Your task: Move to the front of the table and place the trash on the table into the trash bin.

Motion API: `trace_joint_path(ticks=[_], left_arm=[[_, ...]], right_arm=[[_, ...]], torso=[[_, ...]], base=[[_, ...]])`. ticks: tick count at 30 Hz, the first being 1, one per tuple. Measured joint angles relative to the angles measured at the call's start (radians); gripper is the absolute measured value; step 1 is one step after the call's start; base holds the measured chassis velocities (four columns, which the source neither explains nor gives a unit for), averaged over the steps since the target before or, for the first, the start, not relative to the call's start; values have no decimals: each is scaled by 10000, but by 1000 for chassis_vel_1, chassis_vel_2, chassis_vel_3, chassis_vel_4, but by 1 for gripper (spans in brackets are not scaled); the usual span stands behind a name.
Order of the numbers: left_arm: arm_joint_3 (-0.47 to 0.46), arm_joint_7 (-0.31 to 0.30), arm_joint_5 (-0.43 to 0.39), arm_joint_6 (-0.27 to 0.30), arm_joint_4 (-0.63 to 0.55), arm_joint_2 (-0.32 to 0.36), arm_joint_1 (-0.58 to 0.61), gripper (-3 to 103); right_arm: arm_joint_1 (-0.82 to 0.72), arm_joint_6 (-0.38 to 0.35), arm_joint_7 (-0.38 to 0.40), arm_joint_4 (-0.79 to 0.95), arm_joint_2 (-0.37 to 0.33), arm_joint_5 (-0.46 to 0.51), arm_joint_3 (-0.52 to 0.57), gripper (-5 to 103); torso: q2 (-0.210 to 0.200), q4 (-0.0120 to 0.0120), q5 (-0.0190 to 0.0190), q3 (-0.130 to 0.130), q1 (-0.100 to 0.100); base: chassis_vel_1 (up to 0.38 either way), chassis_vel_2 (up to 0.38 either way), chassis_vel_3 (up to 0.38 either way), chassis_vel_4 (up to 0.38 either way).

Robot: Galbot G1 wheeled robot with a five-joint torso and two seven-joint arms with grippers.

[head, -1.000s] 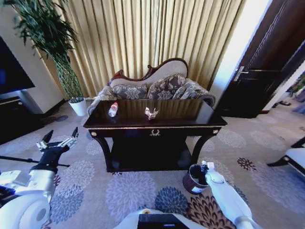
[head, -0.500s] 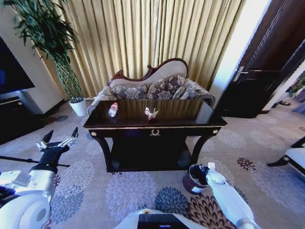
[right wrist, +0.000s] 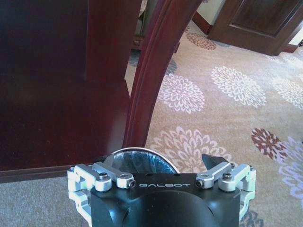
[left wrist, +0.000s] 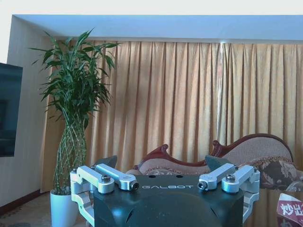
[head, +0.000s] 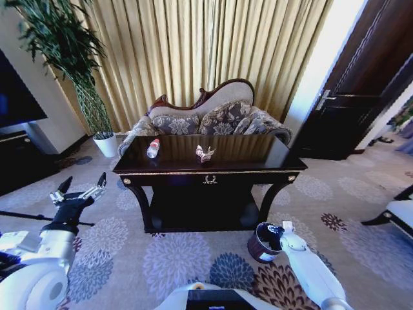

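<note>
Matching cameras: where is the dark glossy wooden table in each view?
Head view: table at centre, before the patterned sofa.
Left wrist view: sliver of its top beside the open left gripper, under the crumpled wrapper.
Right wrist view: its curved leg beyond the open right gripper.
Landmark: that wrapper; the round dark bin by the leg.

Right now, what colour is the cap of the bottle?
Red; the bottle shows best in the head view.
</note>
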Motion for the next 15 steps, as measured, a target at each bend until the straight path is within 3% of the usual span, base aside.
trace_joint_path(ticks=[6,12,15], left_arm=[[0,0,-2,0,0,3,-3,100],[19,1,-4,0,0,-10,-5,100],[60,2,-4,4,0,-25,-33,100]], right_arm=[[-337,-5,80,670,-89,186,42,100],[-1043,-157,548,3328,-643,749,201,100],[-1507,-419,708,5601,-1131,1911,575,100]], torso=[[0,-1,3,0,0],[0,1,1,0,0],[0,1,0,0,0]], base=[[0,0,0,0],[0,0,0,0],[0,0,0,0]])
